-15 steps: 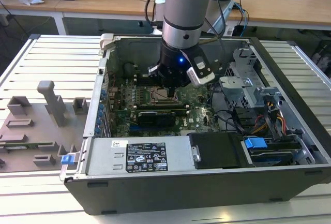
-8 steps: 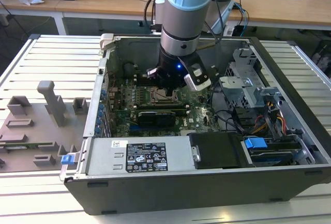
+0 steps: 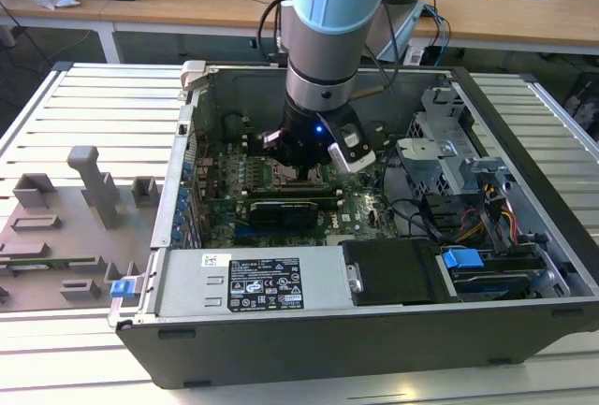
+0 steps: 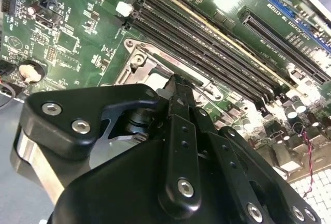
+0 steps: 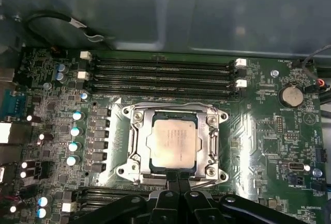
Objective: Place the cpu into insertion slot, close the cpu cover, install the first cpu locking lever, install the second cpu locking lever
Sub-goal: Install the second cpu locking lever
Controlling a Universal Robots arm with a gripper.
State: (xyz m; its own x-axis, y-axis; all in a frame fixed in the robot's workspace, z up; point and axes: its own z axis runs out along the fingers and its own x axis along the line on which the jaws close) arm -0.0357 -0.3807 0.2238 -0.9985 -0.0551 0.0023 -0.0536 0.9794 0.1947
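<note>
The cpu (image 5: pixel 175 145) is seen seated in the insertion slot (image 5: pixel 135 146) at the centre of the first wrist view, its silvery top plate framed by the cpu cover (image 5: pixel 214 142), which appears to lie flat over the chip's edges. Placement and closing of the cover are therefore judged complete. Whether either locking lever has been latched cannot be told; thin metal rods are visible along the socket's border, but their hooked or free state is not resolved. The gripper (image 5: pixel 178 177) is shown at the lower centre of that frame, its fingertips drawn tightly together with nothing visibly between them, and set at the lower edge of the socket, seemingly touching or just above the frame. In the second wrist view the black linkage of the gripper (image 4: pixel 178 87) is seen in the lower half of the frame, its tip meeting the socket rim below the memory slots (image 4: pixel 207 53) that run diagonally across the upper right. In the exterior view the arm (image 3: pixel 332 21) descends near-vertically from the upper centre into the open computer case (image 3: pixel 309 330), with the wrist low over the motherboard (image 3: pixel 220 204) at the frame's centre.
</note>
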